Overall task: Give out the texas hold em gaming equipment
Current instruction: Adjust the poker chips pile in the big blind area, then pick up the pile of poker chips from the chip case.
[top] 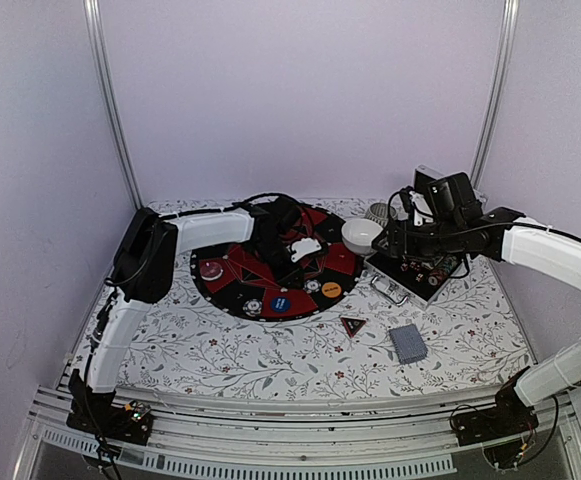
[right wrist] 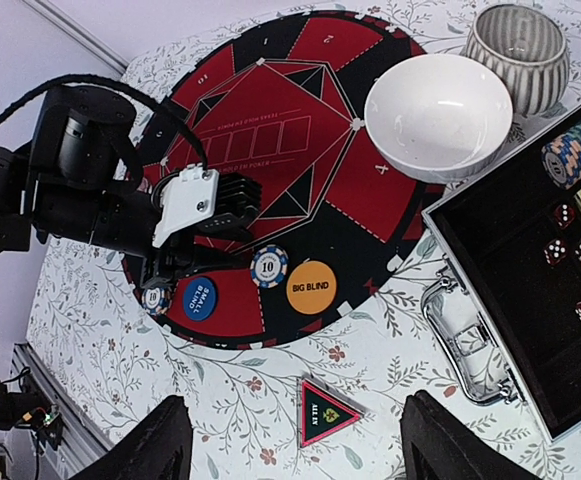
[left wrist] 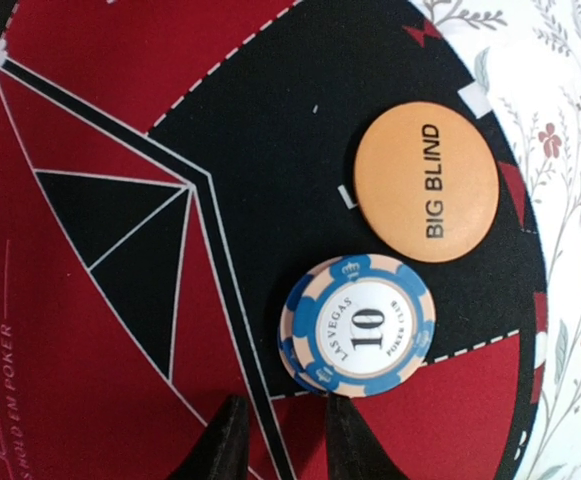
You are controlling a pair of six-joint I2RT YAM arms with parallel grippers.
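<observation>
1. Looking down from above, the round mat (top: pixel 232 262) lies toward the bench's (top: pixel 270 360) far left. The left fingers (top: pixel 292 262) are low over it.
2. A red disc (top: pixel 211 270) sits at the mat's left rim, a blue disc (top: pixel 280 302) and an orange disc (top: pixel 331 290) along its near rim. The blue-and-white chips (top: pixel 313 285) lie between blue and orange.
3. The triangular marker (top: pixel 353 325) and the card deck (top: pixel 407 343) rest apart on the bench, toward its near right corner.
4. The right fingers (top: pixel 385 240) hang beside the white bowl (top: pixel 360 233). The black case (top: pixel 425 278) lies near the right edge.
5. From the left wrist, the left fingers (left wrist: pixel 225 445) stand narrowly parted with only the mat (left wrist: pixel 90 330) between them. Just beyond lie the blue-and-white chips (left wrist: pixel 360 325), marked 10 and stacked slightly offset. The orange disc (left wrist: pixel 427 182), reading BIG BLIND, is close to them but not touching.
6. From the right wrist, the right fingers (right wrist: pixel 165 440) are spread wide and hold nothing. The triangular marker (right wrist: pixel 325 412) lies on the bench between them.
7. The case (right wrist: pixel 470 260) is open, with red dice (right wrist: pixel 570 250) inside. A ribbed cup (right wrist: pixel 518 45) stands just beside the bowl (right wrist: pixel 440 115).
</observation>
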